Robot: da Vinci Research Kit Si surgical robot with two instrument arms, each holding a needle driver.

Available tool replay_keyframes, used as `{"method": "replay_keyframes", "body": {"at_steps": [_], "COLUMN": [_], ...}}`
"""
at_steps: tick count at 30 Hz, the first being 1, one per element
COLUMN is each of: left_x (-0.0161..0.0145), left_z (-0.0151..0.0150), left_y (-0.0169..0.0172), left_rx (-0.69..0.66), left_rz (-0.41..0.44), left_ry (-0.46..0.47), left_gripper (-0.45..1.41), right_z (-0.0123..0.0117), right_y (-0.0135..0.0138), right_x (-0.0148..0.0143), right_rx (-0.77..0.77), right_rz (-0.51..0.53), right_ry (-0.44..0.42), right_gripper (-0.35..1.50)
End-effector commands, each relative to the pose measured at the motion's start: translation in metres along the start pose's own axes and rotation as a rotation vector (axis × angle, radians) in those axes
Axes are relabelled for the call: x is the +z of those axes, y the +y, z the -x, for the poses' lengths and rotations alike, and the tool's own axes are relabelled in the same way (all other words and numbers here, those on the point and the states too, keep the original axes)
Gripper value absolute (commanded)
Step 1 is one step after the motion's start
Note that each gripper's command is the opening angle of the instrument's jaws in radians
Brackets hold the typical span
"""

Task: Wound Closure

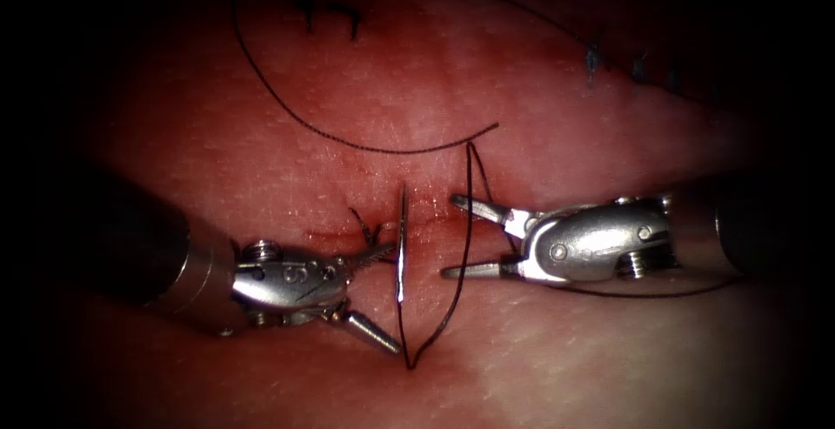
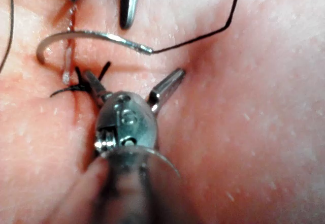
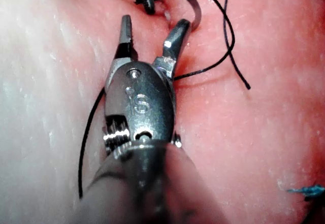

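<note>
Two open tools, needle free between them

Both tools stand with jaws spread, holding nothing. Nearest, the left arm's steel needle driver (image 1: pixel 370 294) straddles the short black cut thread ends (image 1: pixel 364 227) by the cut (image 2: pixel 68 61). Between the tools the curved steel needle (image 1: pixel 402 251) lies on the pink pork tissue (image 1: pixel 609 368), its black thread (image 1: pixel 348 137) trailing away. Right arm's steel needle driver (image 1: pixel 461 237) gapes beside it.

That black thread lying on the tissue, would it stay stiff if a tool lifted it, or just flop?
Probably flop. The thread lies in loose curves across the tissue, which suggests it drapes rather than holds a shape. It looks very thin beside the needle, so likely light. Both the left tool and right tool have open jaws, holding nothing.
</note>
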Motion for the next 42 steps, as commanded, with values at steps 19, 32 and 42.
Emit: {"method": "replay_keyframes", "body": {"at_steps": [19, 32, 42], "left_x": [0.0004, 0.0002, 0.0002], "left_z": [-0.0008, -0.0004, -0.0001], "left_y": [-0.0012, -0.0013, -0.0014], "left_rx": [-0.019, -0.02, -0.021], "left_rz": [-0.032, -0.038, -0.039], "left_ry": [0.01, 0.01, 0.01], "left_gripper": [0.98, 0.98, 0.98], "right_z": [-0.0028, -0.0031, -0.002], "right_y": [0.0016, 0.0025, 0.0032], "right_x": [0.0045, 0.004, 0.0045], "right_rx": [-0.473, -0.59, -0.539], "right_rz": [0.01, -0.003, 0.002], "right_ry": [0.075, 0.058, 0.024], "right_gripper": [1.26, -0.35, 1.46]}}
